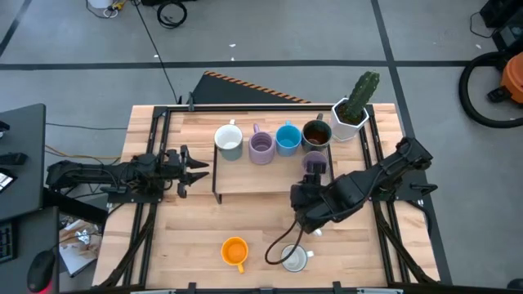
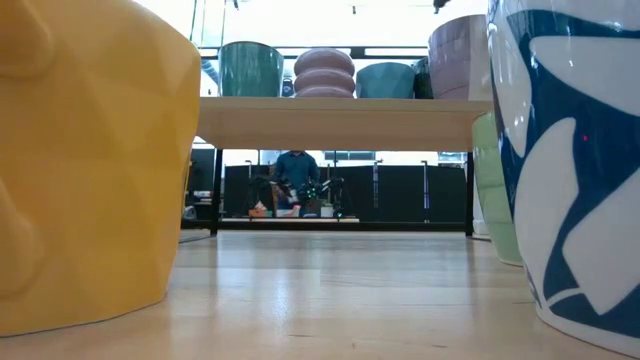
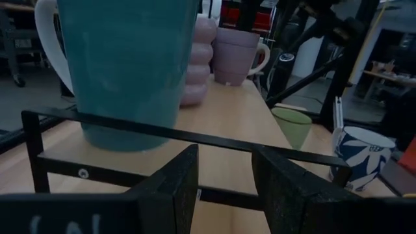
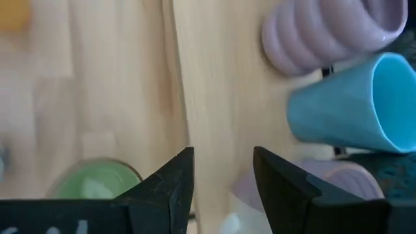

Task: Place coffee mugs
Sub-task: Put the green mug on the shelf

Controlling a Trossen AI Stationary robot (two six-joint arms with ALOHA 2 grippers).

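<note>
The back strip of the wooden shelf [image 1: 245,175] is blocked by a row of four mugs, white [image 1: 230,141], ribbed purple [image 1: 261,147], blue [image 1: 288,139] and dark brown [image 1: 316,134], with a cactus planter [image 1: 353,110] closing the upper right corner of the table [image 1: 180,237]. The front half of the shelf lies bare from its left edge to the second purple mug [image 1: 315,165] and the right arm's gripper [image 1: 304,204] at its right end. Lower in the frame, bare table is open left of the orange mug [image 1: 234,251] and between it and the white mug [image 1: 295,258], and in the low view a clear gap runs under the shelf.
</note>
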